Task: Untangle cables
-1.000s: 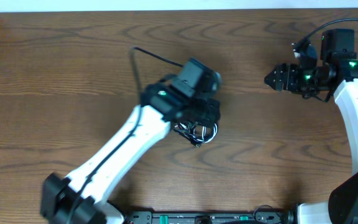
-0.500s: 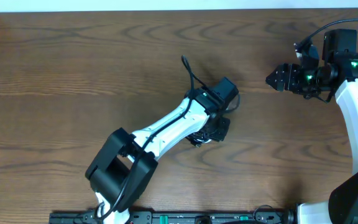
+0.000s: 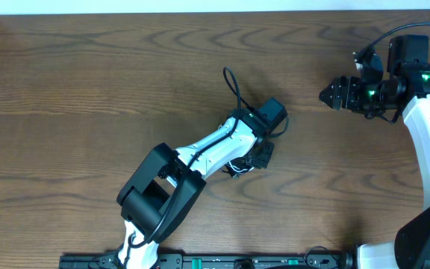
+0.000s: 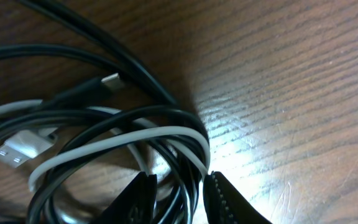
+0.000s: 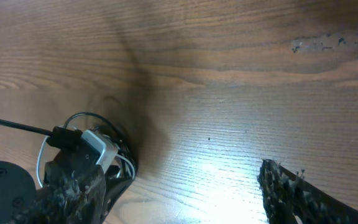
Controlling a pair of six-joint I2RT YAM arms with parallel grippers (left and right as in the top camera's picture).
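Two cords, one knot, and the left gripper (image 4: 179,186) is right down in it! In the left wrist view its fingers (image 4: 135,202) stand a narrow gap apart, straddling strands of the cables (image 3: 239,167). The white cord (image 4: 123,140) sweeps across just above the tips, and loops of the black cord (image 4: 135,68) run through the gap. Are the strands actually pinched? From here I cannot tell. A flat white plug (image 4: 20,146) lies at the left of the tangle, and a black plug (image 4: 107,81) with a metal tip sits above it, both resting on the table (image 3: 88,75).

From overhead, the bundle sits at mid-table, mostly hidden under the left gripper (image 3: 258,155). Over at the right side, the right gripper (image 3: 325,95) hangs well apart from the cables, its fingers spread wide over bare wood in its own wrist view (image 5: 176,183), holding nothing.

Against a second ago: the left arm has folded sharply, its elbow now pulled in close below the wrist where it was stretched long from the lower left. The bundle has barely shifted, though less of its white loop shows. The right arm has not budged.
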